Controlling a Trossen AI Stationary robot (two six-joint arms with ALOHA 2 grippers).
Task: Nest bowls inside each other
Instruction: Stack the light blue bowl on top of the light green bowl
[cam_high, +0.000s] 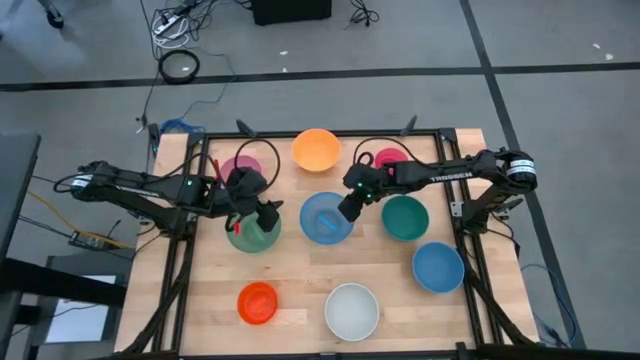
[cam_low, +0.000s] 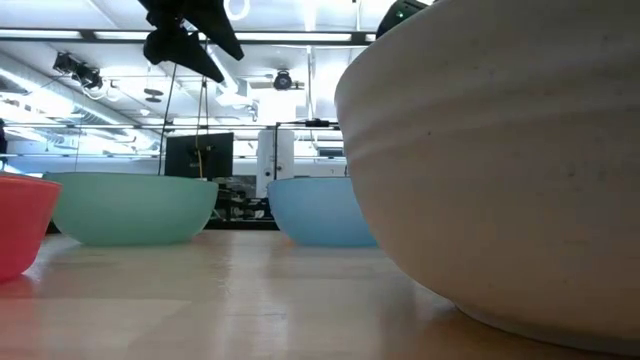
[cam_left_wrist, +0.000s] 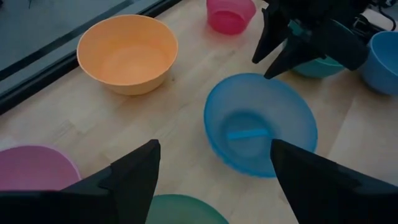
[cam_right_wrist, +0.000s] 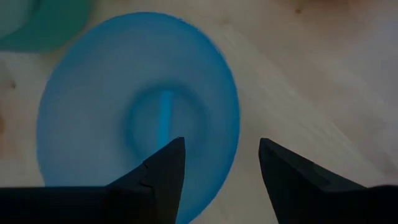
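Both tools are open and empty, and the right tool (cam_high: 349, 212) straddling the blue bowl's (cam_high: 325, 218) rim could easily tip it if it pinches too shallow, while the left tool (cam_high: 258, 218) hangs over the green bowl (cam_high: 252, 237).

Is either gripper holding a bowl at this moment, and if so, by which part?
Nothing is held. The left gripper is open above the green bowl; the right gripper is open over the blue bowl's rim.

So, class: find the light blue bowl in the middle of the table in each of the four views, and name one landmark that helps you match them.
High view: light blue bowl at the table's centre, under the right end effector.
Low view: centre, behind the white bowl.
Left wrist view: right of centre.
Right wrist view: fills the left and middle.
Shared landmark: the teal bowl beside it, seen in the high and left wrist views.
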